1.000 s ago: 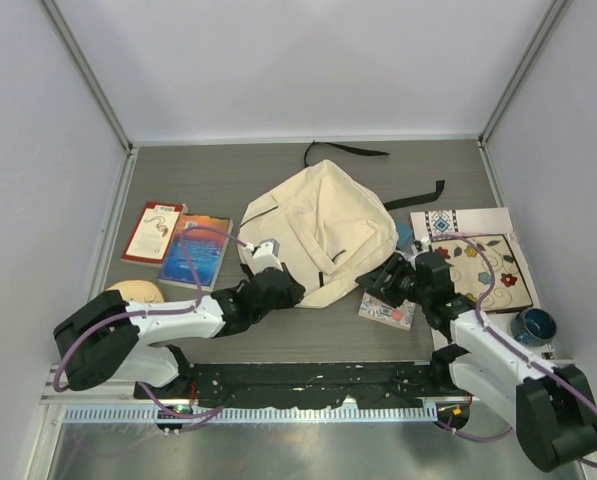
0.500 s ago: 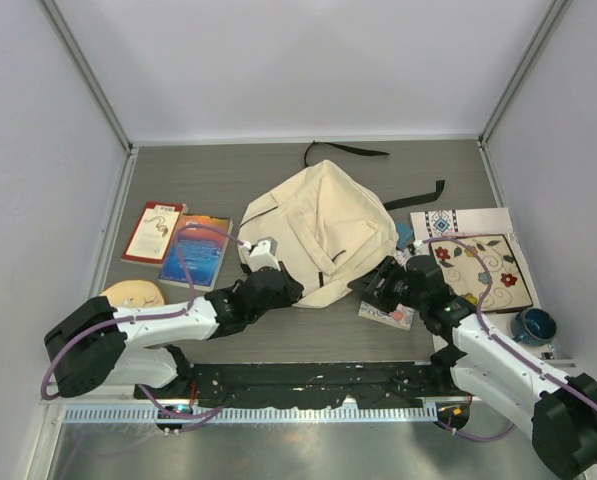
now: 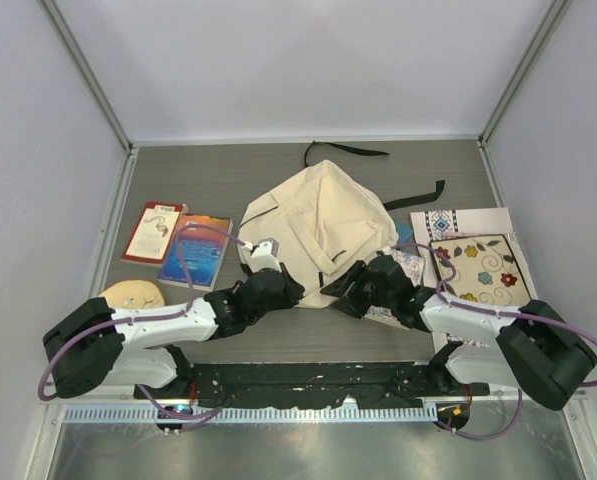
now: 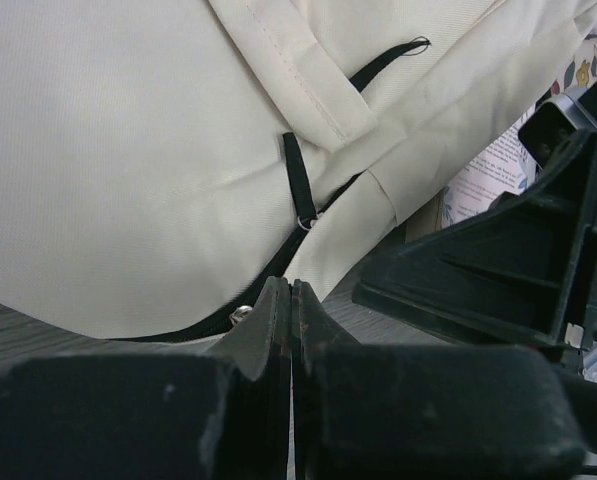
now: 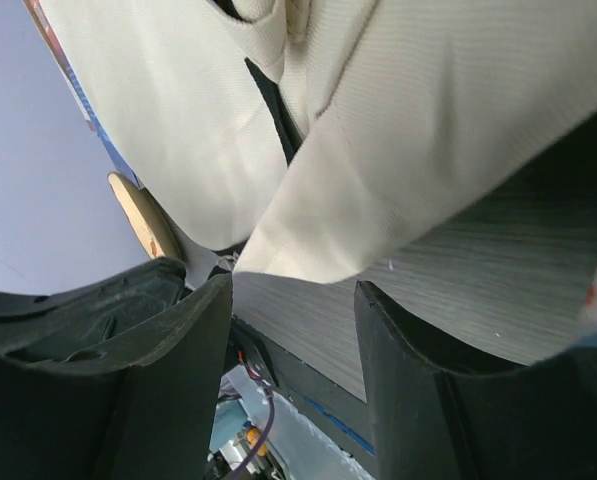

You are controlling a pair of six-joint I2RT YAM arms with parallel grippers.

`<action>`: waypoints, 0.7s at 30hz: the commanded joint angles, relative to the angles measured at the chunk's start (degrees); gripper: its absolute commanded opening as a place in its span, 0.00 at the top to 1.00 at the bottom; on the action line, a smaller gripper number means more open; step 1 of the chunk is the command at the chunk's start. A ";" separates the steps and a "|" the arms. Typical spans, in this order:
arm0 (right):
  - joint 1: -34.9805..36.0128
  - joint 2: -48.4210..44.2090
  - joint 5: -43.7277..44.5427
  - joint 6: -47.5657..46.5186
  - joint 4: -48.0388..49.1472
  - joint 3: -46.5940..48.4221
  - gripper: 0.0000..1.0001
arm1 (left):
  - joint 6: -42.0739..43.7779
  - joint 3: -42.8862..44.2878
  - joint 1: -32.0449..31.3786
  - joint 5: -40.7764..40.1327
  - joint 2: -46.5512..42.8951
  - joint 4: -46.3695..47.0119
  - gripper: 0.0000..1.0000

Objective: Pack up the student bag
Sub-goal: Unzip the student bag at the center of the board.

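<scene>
- Left hand (image 3: 281, 287) — squeezed shut at the near left edge of the student bag (image 3: 323, 215); I cannot tell if it grips cloth.
- Student bag lies mid tabletop (image 3: 198, 175), just far of both hands.
- Right hand (image 3: 353, 290) — partly open, empty, the bag's near corner right in front.

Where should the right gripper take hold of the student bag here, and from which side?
Probably the loose flap corner at the near edge of the student bag, approached low over the table from the near right. It is thin fabric jutting free of the bulging body, and it points into the gap of the open right gripper. The rest looks too broad to pinch.
</scene>
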 commanded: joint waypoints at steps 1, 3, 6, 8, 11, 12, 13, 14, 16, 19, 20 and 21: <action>0.68 4.75 2.35 3.96 7.41 3.56 0.42 | 1.97 1.75 -0.44 -0.21 -2.18 0.56 1.00; 0.68 5.81 2.96 4.22 8.04 3.91 0.42 | 2.14 1.58 -0.44 0.14 -2.36 0.82 1.00; 0.68 6.87 4.36 4.49 8.13 4.09 0.42 | 2.85 1.58 -0.44 0.49 -2.36 0.92 1.00; 0.68 7.66 4.98 4.84 8.74 3.83 0.42 | 3.46 2.02 -0.44 0.93 -2.27 0.65 1.00; 0.77 9.06 5.43 4.75 10.32 3.74 0.46 | 3.46 1.58 -0.44 1.81 -2.36 1.61 1.00; 0.68 9.50 5.08 4.84 10.76 3.91 0.50 | 3.29 1.40 -0.44 1.99 -2.36 1.96 1.00; 0.68 9.86 4.90 4.58 11.81 3.91 0.53 | 3.11 1.05 -0.44 2.42 -2.36 2.23 1.00; 0.68 10.12 4.99 4.14 11.90 4.09 0.56 | 2.85 0.96 -0.44 2.77 -2.18 2.67 1.00; 0.68 10.65 6.56 4.05 11.47 4.09 0.69 | 2.50 0.79 -0.44 3.30 -2.27 2.67 1.00; 0.68 10.30 7.53 4.40 10.86 4.09 0.81 | 1.53 0.61 -0.44 3.74 -2.27 2.24 1.00; 0.68 9.86 8.58 4.31 9.81 4.26 0.83 | 1.18 0.61 -0.44 4.53 -2.53 1.36 1.00; 0.68 8.90 9.11 4.23 8.40 4.53 0.88 | 0.74 0.61 -0.44 4.71 -3.14 1.27 1.00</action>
